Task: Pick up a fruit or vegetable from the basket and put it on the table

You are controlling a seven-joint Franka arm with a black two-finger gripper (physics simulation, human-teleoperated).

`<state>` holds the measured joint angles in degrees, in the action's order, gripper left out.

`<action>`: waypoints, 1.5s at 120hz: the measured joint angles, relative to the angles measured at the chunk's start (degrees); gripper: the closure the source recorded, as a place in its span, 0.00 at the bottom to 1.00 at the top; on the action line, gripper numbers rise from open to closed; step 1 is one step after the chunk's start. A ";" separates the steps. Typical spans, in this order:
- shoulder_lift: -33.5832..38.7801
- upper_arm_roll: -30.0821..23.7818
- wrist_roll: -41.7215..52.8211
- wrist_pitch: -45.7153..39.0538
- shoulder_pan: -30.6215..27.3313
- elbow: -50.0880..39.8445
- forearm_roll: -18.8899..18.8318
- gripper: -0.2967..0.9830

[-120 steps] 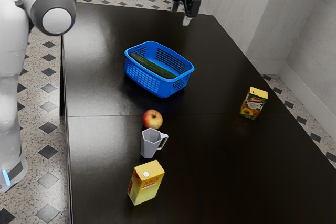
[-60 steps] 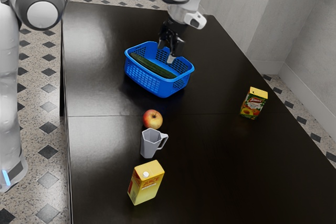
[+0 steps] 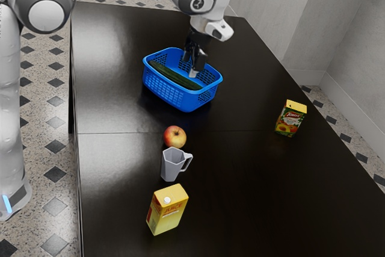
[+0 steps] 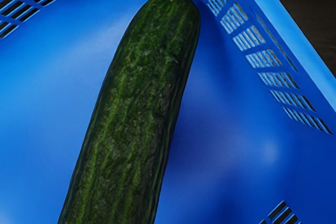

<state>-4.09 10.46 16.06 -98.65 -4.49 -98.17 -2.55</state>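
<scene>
Dark green and ridged, the cucumber (image 3: 171, 76) lies lengthwise in the blue basket (image 3: 169, 93), its long axis roughly following the long sides — one end toward the exterior view's far left, the other toward its near right. Its skin is mottled with paler streaks, its visible tip bluntly rounded. Above that near-right end, the claw (image 3: 190, 68) is open, fingers apart; it has dropped lower since the earlier frame — cucumber and basket haven't moved. Nearby on the worktop (image 3: 240, 191) sits an apple (image 3: 175, 136).
</scene>
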 joint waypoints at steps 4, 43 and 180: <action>-0.08 0.00 0.42 -0.21 -0.10 -0.01 0.00 0.23; 0.01 0.09 3.50 -1.14 -2.30 -1.71 0.03 0.23; -3.41 -0.02 7.19 -4.04 -4.02 -4.37 0.68 0.23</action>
<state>-7.50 10.44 23.25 -102.69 -8.51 -102.54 -1.87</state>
